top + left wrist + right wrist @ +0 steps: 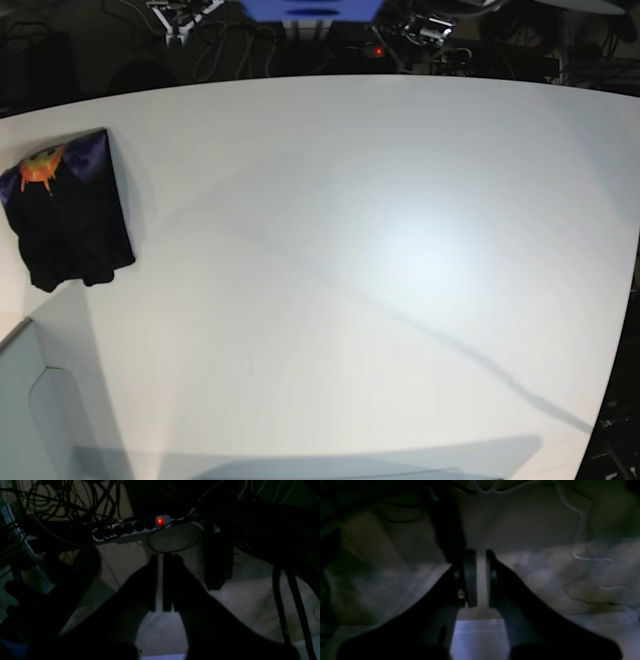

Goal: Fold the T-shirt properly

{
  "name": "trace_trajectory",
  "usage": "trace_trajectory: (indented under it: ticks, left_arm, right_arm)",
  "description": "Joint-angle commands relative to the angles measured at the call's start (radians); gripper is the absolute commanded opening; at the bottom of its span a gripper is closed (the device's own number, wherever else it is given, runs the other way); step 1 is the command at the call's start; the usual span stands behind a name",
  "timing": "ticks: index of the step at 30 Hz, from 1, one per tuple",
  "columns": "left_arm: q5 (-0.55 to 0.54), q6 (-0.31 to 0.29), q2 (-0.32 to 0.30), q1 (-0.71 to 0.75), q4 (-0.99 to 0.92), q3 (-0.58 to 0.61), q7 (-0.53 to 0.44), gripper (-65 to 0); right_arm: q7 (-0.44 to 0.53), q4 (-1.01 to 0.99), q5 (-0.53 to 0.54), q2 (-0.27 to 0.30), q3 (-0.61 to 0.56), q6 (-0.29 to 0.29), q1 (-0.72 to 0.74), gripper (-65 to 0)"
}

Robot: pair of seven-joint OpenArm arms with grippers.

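The T-shirt (66, 212) lies folded at the table's (380, 250) far left edge, so folding looks finished. Left gripper (162, 585) and right gripper (480, 578) are nearly closed, holding nothing; next likely resting.

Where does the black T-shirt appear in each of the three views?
Base: the T-shirt lies folded at the far left edge of the white table, its orange print showing.
Left wrist: not in it.
Right wrist: not in it.
Shared landmark: a red light, which the base view also shows behind the table; the right wrist view lacks it.
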Motion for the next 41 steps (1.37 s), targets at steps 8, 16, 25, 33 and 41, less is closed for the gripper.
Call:
trace_trajectory:
  ticks: [8,16,25,33,41]
  left_arm:
    - [0.009,0.004,0.007,0.002,0.005,0.008,-0.010,-61.0]
    - [0.009,0.003,-0.003,0.011,0.010,0.008,-0.013,-61.0]
    - [0.001,0.004,-0.019,0.011,0.008,0.002,-0.016,-61.0]
    - [0.001,0.004,-0.015,0.011,0.006,0.005,-0.010,-61.0]
    - [0.001,0.004,-0.010,0.011,0.006,0.004,-0.010,-61.0]
  right_arm:
    - [-0.002,0.001,0.007,-0.045,0.001,-0.002,0.023,-56.7]
    - [0.000,0.001,0.006,-0.084,0.001,-0.002,0.033,-61.4]
    - [0.006,0.004,0.004,-0.111,-0.002,-0.002,0.055,-65.0]
    - [0.006,0.004,0.004,-0.131,-0.002,-0.002,0.046,-65.0]
    - [0.006,0.004,0.006,-0.131,0.000,-0.002,0.053,-65.0]
